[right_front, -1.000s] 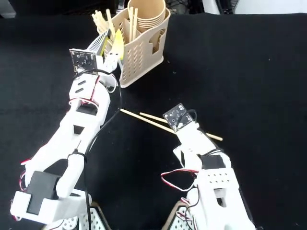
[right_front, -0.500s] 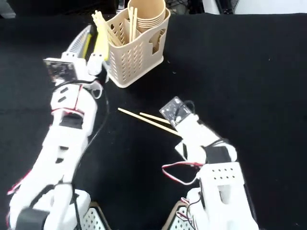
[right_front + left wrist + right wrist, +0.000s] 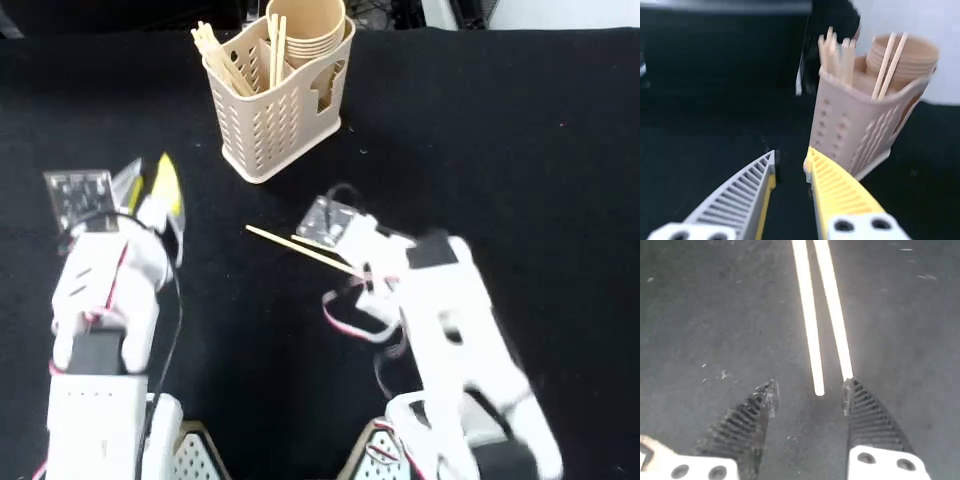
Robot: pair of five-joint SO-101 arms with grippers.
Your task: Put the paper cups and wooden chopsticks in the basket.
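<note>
done: paper cups [image 3: 305, 30] and some chopsticks [image 3: 277, 50] in basket [image 3: 275, 130] | left: two loose chopsticks [image 3: 300, 250] on table [image 3: 520, 150] | my right gripper [image 3: 809, 385] apart over their ends | left gripper [image 3: 790, 152] apart, empty

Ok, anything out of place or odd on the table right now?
Two chopsticks lie loose on the table, short of the basket, not in it; the right gripper sits at their ends, jaws open. The basket stands upright holding the cups and other sticks. Nothing looks spilled or damaged.
</note>
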